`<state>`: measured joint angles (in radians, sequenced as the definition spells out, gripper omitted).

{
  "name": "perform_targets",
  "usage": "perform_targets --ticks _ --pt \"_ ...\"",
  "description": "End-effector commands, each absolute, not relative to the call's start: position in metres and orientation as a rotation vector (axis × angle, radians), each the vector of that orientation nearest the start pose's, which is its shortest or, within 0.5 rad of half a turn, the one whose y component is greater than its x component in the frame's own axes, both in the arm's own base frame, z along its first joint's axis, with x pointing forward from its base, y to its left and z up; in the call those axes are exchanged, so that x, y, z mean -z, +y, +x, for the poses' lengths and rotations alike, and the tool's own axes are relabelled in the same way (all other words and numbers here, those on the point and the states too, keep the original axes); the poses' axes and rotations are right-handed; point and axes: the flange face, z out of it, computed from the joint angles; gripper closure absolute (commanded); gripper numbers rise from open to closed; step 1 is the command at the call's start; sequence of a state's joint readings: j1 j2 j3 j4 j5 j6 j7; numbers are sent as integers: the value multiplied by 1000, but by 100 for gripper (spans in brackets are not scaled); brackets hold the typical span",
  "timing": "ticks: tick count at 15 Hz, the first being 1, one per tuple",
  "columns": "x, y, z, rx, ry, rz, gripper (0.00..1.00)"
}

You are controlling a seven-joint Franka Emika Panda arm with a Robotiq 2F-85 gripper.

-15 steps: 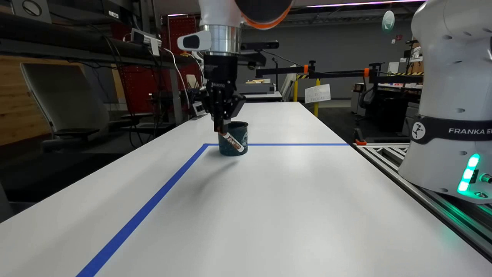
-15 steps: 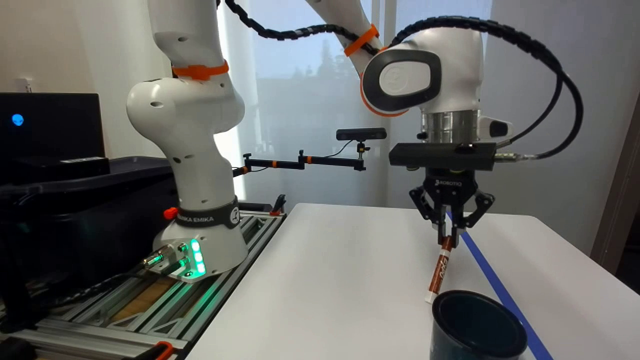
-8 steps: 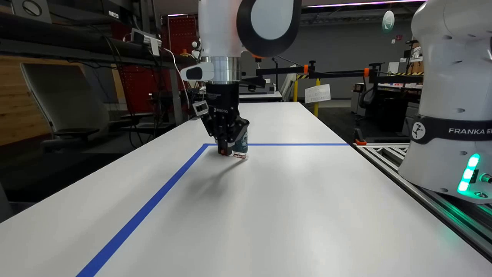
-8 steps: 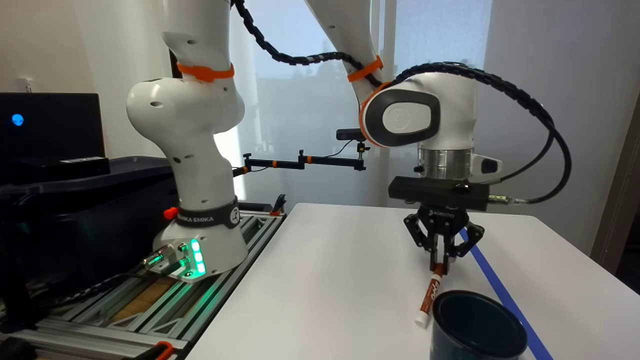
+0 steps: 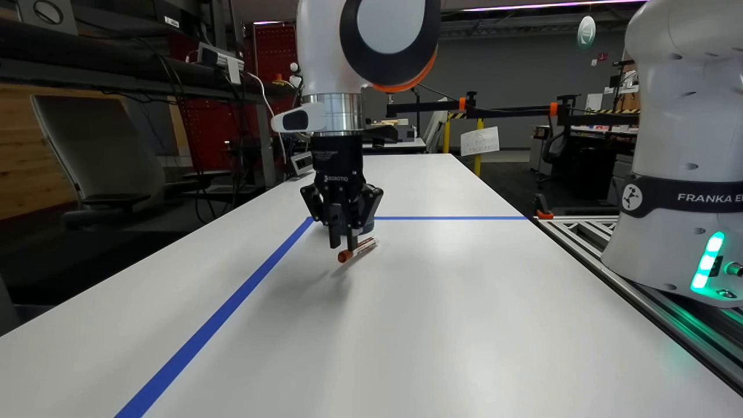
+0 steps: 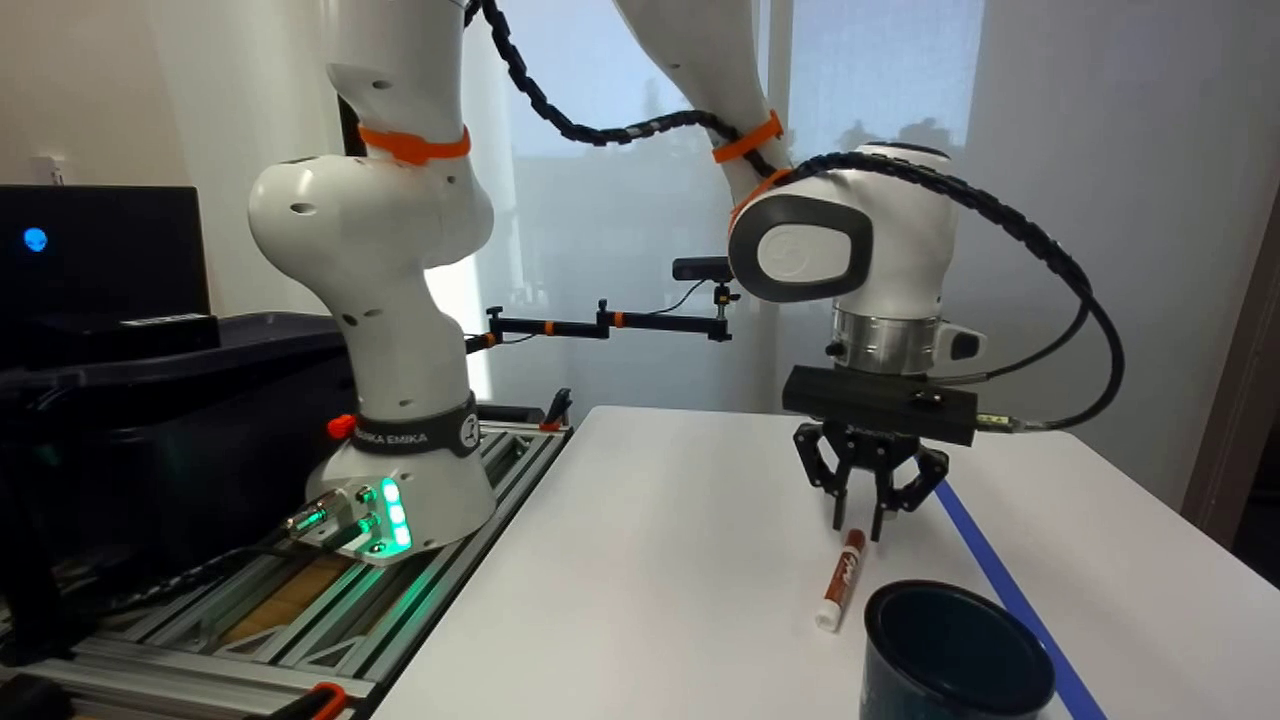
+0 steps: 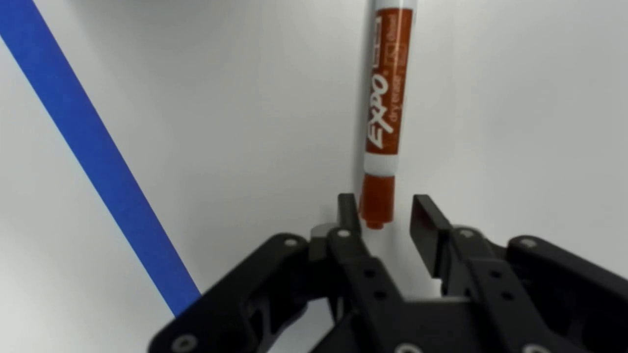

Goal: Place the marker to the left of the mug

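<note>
The marker (image 6: 841,580), red-brown with white bands and a white end, lies on the white table. It also shows in an exterior view (image 5: 366,245) and in the wrist view (image 7: 387,88). The dark teal mug (image 6: 955,660) stands upright close beside it, apart from it. In an exterior view the mug (image 5: 368,227) is mostly hidden behind the gripper. My gripper (image 6: 858,530) is open just above the marker's capped end. In the wrist view the open fingers (image 7: 382,201) stand on either side of the red cap with gaps. The gripper also shows in an exterior view (image 5: 343,246).
Blue tape (image 7: 98,142) runs along the table (image 5: 464,325) and behind the mug. The robot base (image 6: 405,490) stands on a metal frame at the table's edge. A chair (image 5: 98,151) stands beyond the table's edge.
The gripper came down with the tilted marker held by its cap end, then opened. The marker now lies flat on the table, free of the fingers. The mug has not moved.
</note>
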<state>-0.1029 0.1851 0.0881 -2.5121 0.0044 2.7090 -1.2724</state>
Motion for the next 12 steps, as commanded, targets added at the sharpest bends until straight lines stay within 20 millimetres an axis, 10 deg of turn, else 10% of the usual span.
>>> perform_targets --ticks 1,5,12 --pt "-239 -16 465 61 -1835 -2507 34" --pt "-274 -28 457 29 -1801 -2545 3" --pt "-330 -37 442 -81 -1343 -2849 0"
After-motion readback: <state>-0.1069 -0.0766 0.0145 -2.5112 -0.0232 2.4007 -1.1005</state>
